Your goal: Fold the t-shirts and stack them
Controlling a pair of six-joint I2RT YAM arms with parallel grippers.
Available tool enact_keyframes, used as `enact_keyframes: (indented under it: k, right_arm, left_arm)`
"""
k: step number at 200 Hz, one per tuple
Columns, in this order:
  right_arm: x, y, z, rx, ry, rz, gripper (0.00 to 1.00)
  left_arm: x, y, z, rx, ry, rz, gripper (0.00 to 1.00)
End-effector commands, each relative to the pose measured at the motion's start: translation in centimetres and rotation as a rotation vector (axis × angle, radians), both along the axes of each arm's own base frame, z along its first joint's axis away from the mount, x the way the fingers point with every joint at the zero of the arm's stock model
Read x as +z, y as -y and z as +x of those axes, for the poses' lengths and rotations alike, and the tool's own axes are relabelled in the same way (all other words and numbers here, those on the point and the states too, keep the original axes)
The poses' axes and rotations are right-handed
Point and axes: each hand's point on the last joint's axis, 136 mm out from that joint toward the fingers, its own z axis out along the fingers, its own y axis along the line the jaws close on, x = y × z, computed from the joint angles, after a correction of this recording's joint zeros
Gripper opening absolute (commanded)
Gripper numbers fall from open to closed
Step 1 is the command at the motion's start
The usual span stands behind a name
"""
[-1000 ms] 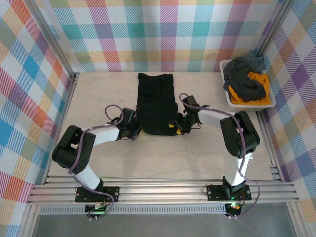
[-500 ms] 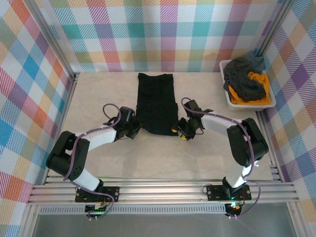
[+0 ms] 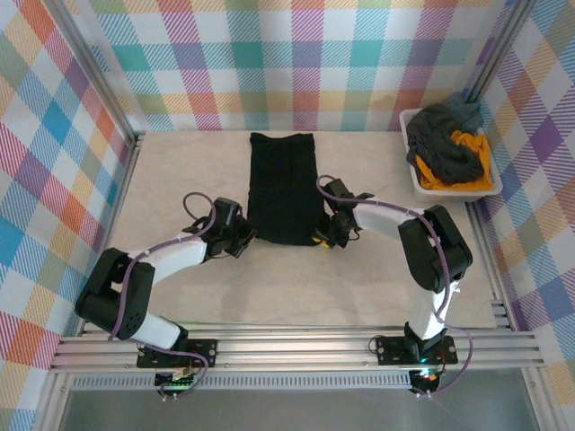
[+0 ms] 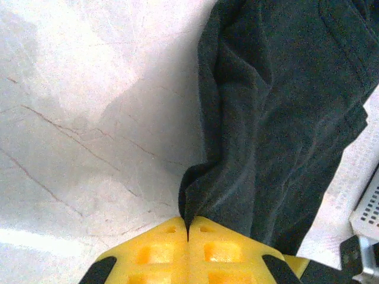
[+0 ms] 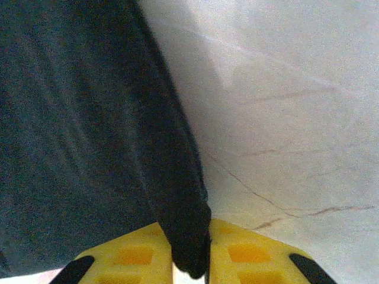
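A black t-shirt (image 3: 283, 184) lies in the middle of the table as a long narrow strip running away from me. My left gripper (image 3: 245, 236) is at its near left corner, yellow fingers shut on a pinch of the black fabric (image 4: 278, 118) at the shirt's edge. My right gripper (image 3: 328, 235) is at the near right corner, and its jaws are shut on a thick fold of the same shirt (image 5: 77, 130). In the left wrist view the left gripper (image 4: 188, 228) shows its pads pressed together. In the right wrist view fabric hangs between the right gripper (image 5: 190, 239) pads.
A white tub (image 3: 446, 194) stands at the back right against the wall, holding a crumpled dark grey t-shirt (image 3: 447, 148) over an orange-yellow one (image 3: 469, 142). Checked walls close in the table on three sides. Bare tabletop lies left, right and near of the black shirt.
My right gripper has closed on the shirt's near right corner after shifting slightly left onto it. The left gripper stayed shut on its corner while that arm's elbow swung left.
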Motion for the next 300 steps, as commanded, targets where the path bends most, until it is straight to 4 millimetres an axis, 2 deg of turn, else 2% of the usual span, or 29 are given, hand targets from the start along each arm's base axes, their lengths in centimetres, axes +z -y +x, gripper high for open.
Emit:
enact_keyframes:
  k: [1, 17, 44, 66, 84, 101, 120, 142, 174, 190, 203, 218, 229, 253, 264, 288, 300]
  right_arm:
    - [1.2, 0.1, 1.6, 0.033, 0.085, -0.036, 0.08]
    - [2.1, 0.0, 1.6, 0.037, 0.113, -0.024, 0.00]
    - [3.6, 0.4, 0.7, 0.043, 0.136, -0.013, 0.00]
    - [4.3, 0.5, -1.2, 0.072, 0.126, 0.002, 0.00]
    - [4.3, 0.1, -3.5, 0.119, 0.107, 0.025, 0.00]
    - [4.2, 0.2, -6.0, 0.150, 0.099, 0.032, 0.00]
    - [5.1, 0.8, -8.8, 0.162, 0.113, 0.043, 0.00]
    - [7.1, 1.7, -11.1, 0.164, 0.140, 0.057, 0.00]
    - [10.0, 2.2, -13.8, 0.161, 0.150, 0.112, 0.00]
    - [11.5, 2.4, -14.9, 0.155, 0.146, 0.128, 0.00]
    - [12.8, 2.6, -15.6, 0.145, 0.157, 0.141, 0.00]
    - [14.4, 2.9, -15.9, 0.125, 0.167, 0.146, 0.00]
    - [15.5, 2.9, -15.4, 0.114, 0.185, 0.145, 0.00]
    - [17.2, 0.8, -13.8, 0.128, 0.173, 0.173, 0.00]
    - [17.6, -0.1, -12.7, 0.119, 0.170, 0.174, 0.00]
    - [18.3, -0.3, -9.1, 0.067, 0.186, 0.156, 0.00]
    - [18.1, -0.5, -7.0, 0.033, 0.169, 0.179, 0.00]
  left_arm:
    - [-0.3, -0.8, -1.1, -0.017, -0.014, 0.028, 0.00]
    - [-0.3, -0.8, -1.4, -0.026, -0.021, 0.025, 0.00]
    - [-0.3, -1.2, -2.3, -0.030, -0.030, 0.034, 0.00]
    - [-0.2, -1.0, -3.2, -0.054, -0.036, 0.015, 0.00]
    - [0.4, -0.4, -4.2, -0.108, -0.023, 0.005, 0.00]
    - [1.6, 0.3, -5.4, -0.173, 0.013, 0.009, 0.00]
    - [3.4, 0.8, -7.5, -0.230, 0.057, 0.008, 0.00]
    - [5.5, 0.1, -10.4, -0.244, 0.105, 0.016, 0.00]
    - [8.4, 0.5, -13.8, -0.270, 0.193, -0.109, 0.00]
    - [10.0, 0.6, -15.0, -0.283, 0.236, -0.155, 0.00]
    - [12.5, 0.4, -15.2, -0.269, 0.311, -0.201, 0.00]
    - [15.5, -0.1, -14.8, -0.240, 0.397, -0.234, 0.00]
    - [16.8, -0.1, -14.3, -0.222, 0.420, -0.235, 0.00]
    - [17.3, 0.9, -12.4, -0.194, 0.408, -0.209, 0.00]
    - [18.4, 1.0, -11.4, -0.172, 0.440, -0.190, 0.00]
    - [19.5, 0.1, -8.6, -0.090, 0.430, -0.090, 0.00]
    - [18.5, -0.3, -7.1, -0.042, 0.365, -0.056, 0.00]
